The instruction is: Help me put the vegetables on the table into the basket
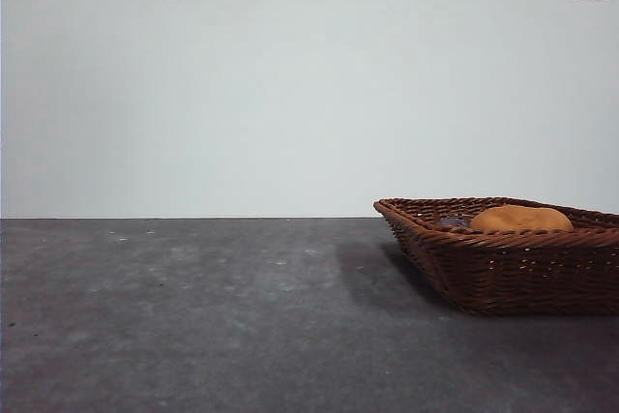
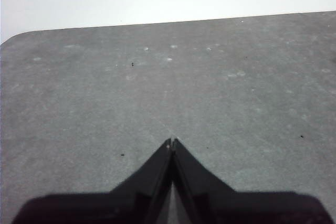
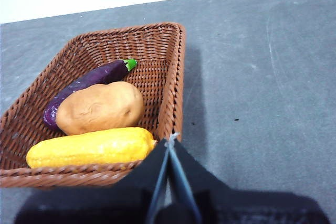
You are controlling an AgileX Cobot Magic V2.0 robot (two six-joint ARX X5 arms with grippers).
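Right wrist view: corn (image 3: 90,148), potato (image 3: 100,107), eggplant (image 3: 89,82) inside basket (image 3: 176,77); both claws (image 3: 172,139) (image 2: 172,141) closed, empty.

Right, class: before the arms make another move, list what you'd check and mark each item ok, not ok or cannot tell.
1. Corn cob in the basket: ok.
2. Potato in the basket: ok.
3. Eggplant in the basket: ok.
4. No vegetable visible on the table: ok.
5. Left gripper shut, holding nothing: ok.
6. Right gripper shut, holding nothing, by the basket's rim: ok.
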